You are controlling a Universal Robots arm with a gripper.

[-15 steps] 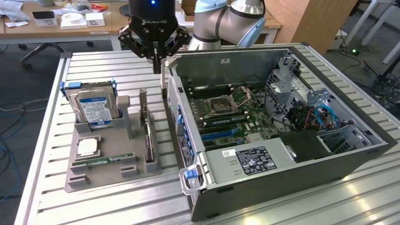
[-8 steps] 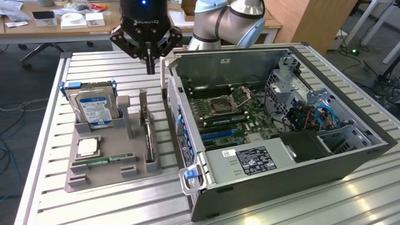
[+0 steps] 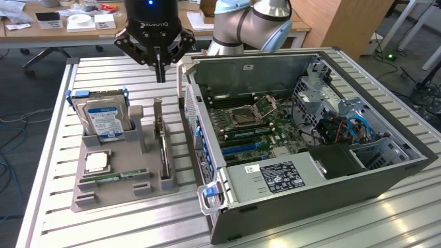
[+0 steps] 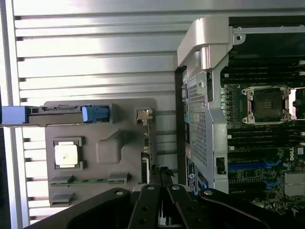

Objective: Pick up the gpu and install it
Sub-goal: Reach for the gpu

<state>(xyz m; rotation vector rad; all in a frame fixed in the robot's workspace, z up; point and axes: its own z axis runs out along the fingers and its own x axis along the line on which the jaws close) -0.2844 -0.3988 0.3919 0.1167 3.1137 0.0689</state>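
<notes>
The gpu (image 3: 163, 150) is a thin black card standing on edge in a slot at the exterior view's right side of the grey holder tray (image 3: 117, 192). Its silvery bracket (image 3: 157, 111) is at the far end. In the wrist view the gpu (image 4: 146, 157) shows edge-on, with the bracket end (image 4: 144, 115) beside it. My gripper (image 3: 160, 76) hangs above the tray's far end, a little above the bracket, with its fingers shut together and nothing between them. The black fingertips (image 4: 161, 175) meet close to the card's edge in the wrist view.
An open computer case (image 3: 386, 170) lies beside the tray, its motherboard (image 3: 255, 124) and blue slots (image 3: 241, 147) exposed. The tray also holds a hard drive (image 3: 103, 121), a CPU (image 3: 96, 161) and a RAM stick (image 3: 113, 177). A slatted metal table (image 3: 103, 72) lies underneath.
</notes>
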